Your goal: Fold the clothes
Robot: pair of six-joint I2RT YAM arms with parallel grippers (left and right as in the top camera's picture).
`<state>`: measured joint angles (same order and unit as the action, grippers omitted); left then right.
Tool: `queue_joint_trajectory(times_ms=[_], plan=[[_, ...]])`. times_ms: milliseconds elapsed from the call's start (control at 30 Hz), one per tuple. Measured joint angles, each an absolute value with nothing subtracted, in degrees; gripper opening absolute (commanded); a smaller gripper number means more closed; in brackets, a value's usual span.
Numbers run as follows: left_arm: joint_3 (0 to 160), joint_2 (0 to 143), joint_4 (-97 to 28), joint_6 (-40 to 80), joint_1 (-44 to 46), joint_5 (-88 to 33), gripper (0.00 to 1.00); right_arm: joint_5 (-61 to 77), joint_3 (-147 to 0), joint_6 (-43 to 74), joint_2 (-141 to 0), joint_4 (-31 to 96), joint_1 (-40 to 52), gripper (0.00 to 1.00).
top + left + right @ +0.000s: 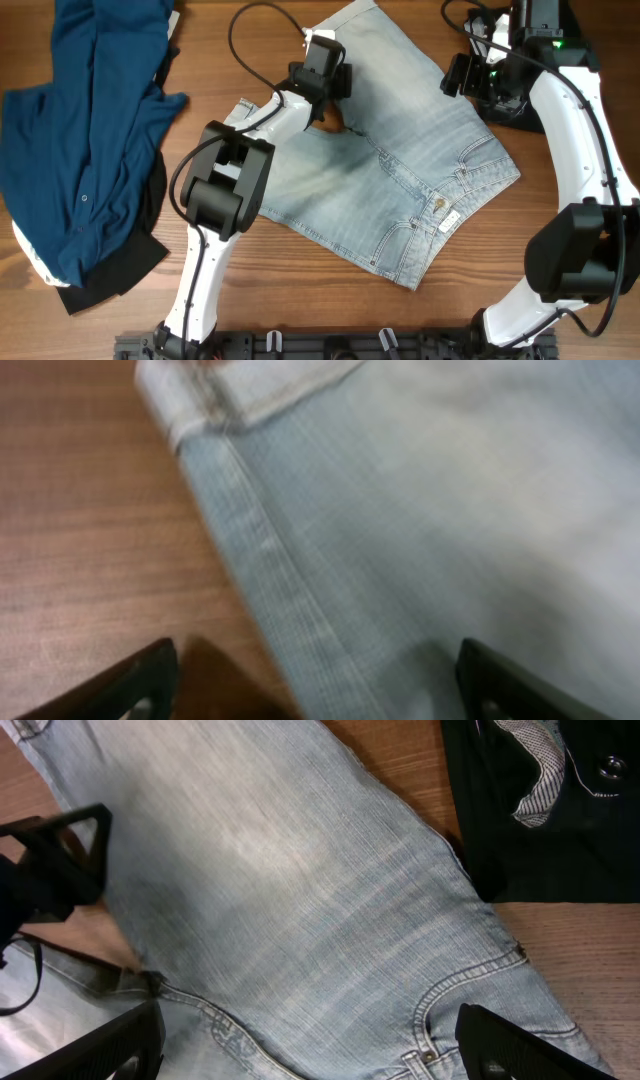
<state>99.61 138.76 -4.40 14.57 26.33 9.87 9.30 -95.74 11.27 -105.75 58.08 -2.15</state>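
The denim shorts (400,180) lie spread on the desk (300,290). The left hand (320,675) hovers over their edge, fingers apart. The right hand (310,1040), also apart, hangs above them.

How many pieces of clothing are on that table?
4: denim shorts in the middle, blue shirt at left, black garment under it, dark garment at the far right. More may hide under the shirt.

Both arms stretch forward, left pincer (315,665) and right pincer (308,1025) each pointing down with jaws spread wide.
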Motion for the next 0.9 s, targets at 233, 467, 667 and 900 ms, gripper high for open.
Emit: queue_joint_trajectory(times_ms=[233, 467, 667, 900], plan=[[99.72, 138.76, -5.23, 18.63, 26.15, 11.22, 0.35, 9.32, -95.72, 11.29, -105.75, 58.11, -2.15, 0.94], [100.25, 138.76, -8.03, 20.62, 25.80, 11.33, 0.04, 10.50, -95.72, 11.29, -105.75, 58.11, -2.15, 0.93], [100.47, 138.72, -8.78, 23.20, 24.69, 9.93, 0.04, 11.57, -95.72, 11.29, -105.75, 58.11, -2.13, 0.93], [102.24, 138.72, -10.04, 20.23, 23.31, 5.67, 0.04, 11.60, -95.72, 11.25, -105.75, 58.08, -2.13, 0.93]])
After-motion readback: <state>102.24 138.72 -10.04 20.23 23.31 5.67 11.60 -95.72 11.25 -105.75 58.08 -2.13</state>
